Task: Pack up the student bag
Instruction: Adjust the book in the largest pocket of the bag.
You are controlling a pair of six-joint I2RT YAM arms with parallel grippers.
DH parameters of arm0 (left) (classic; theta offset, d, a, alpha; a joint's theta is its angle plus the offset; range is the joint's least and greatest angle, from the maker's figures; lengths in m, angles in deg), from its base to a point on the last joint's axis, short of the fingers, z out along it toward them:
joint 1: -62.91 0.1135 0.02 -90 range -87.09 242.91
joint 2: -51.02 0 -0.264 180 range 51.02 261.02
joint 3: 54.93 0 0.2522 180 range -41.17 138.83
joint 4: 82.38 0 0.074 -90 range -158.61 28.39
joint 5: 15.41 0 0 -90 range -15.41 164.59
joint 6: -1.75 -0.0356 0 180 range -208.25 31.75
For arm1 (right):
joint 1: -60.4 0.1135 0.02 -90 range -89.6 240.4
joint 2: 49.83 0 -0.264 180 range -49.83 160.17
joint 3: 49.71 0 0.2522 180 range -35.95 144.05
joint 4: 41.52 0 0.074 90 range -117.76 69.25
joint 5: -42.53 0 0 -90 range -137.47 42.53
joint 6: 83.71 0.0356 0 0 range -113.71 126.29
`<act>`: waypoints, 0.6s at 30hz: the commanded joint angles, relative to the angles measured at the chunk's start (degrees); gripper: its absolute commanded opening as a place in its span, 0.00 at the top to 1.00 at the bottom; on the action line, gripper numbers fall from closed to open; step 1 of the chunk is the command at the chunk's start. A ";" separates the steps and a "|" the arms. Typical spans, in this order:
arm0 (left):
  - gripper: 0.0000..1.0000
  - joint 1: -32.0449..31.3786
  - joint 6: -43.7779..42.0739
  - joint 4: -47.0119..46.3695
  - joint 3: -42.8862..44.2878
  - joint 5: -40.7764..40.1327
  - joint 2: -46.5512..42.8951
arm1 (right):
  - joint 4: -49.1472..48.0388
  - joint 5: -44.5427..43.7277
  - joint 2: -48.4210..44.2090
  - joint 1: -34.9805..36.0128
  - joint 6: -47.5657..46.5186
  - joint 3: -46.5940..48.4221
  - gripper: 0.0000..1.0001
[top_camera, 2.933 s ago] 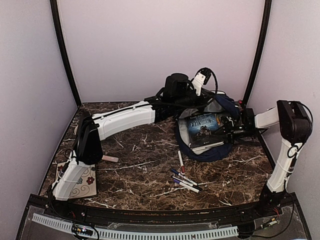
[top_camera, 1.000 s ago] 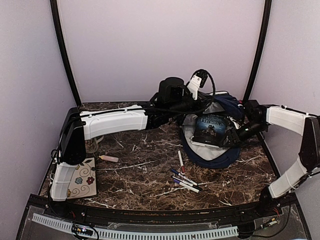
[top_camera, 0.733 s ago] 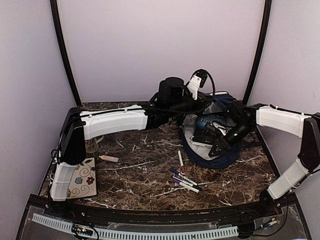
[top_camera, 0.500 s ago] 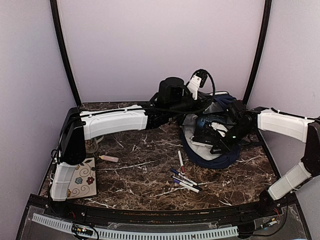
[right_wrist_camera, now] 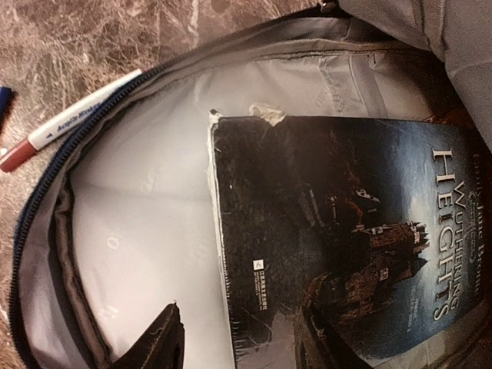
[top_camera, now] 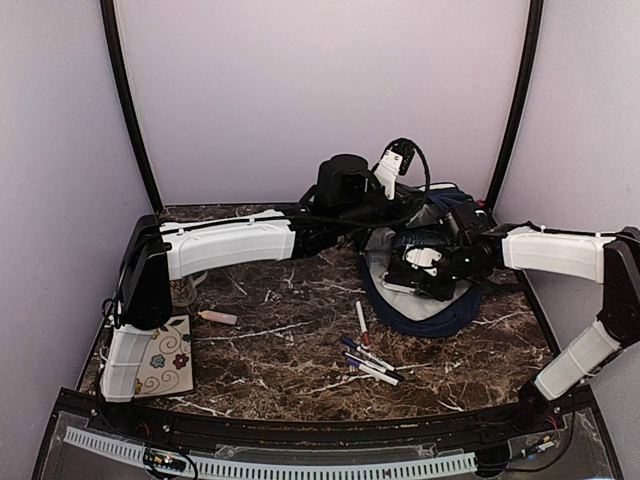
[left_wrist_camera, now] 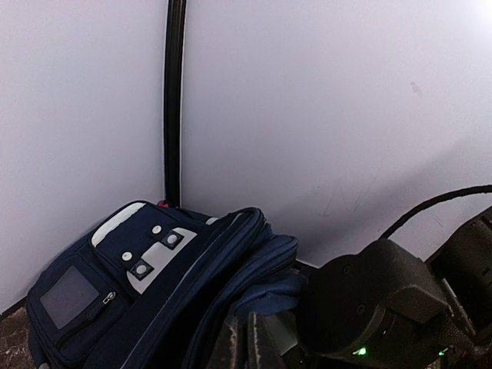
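Right gripper (right_wrist_camera: 240, 327) half open, empty, over book (right_wrist_camera: 346, 231) lying inside student bag (right_wrist_camera: 131, 223); left gripper (left_wrist_camera: 250, 344) closed at bag's upper edge, hold on fabric unclear.

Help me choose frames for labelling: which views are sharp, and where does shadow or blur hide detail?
Top external: even, pinkish light, but the student bag is a dark, low-detail mass. Left wrist: bright wall, bag dim yet its studs are crisp. Right wrist: sharpest; the book title is readable, the right gripper dark and blurred.
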 commanded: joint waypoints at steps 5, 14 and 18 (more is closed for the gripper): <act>1.00 -0.14 0.60 -5.29 1.66 1.00 -7.85 | -9.14 -9.98 4.68 0.76 -6.58 -2.16 0.51; 1.00 -0.15 1.24 -5.69 0.61 1.69 -8.13 | -17.94 -21.44 12.93 -3.11 0.24 3.51 0.59; 1.00 -0.22 1.54 -5.50 0.24 2.13 -8.34 | -25.60 -26.57 13.30 -3.38 -2.33 1.59 0.59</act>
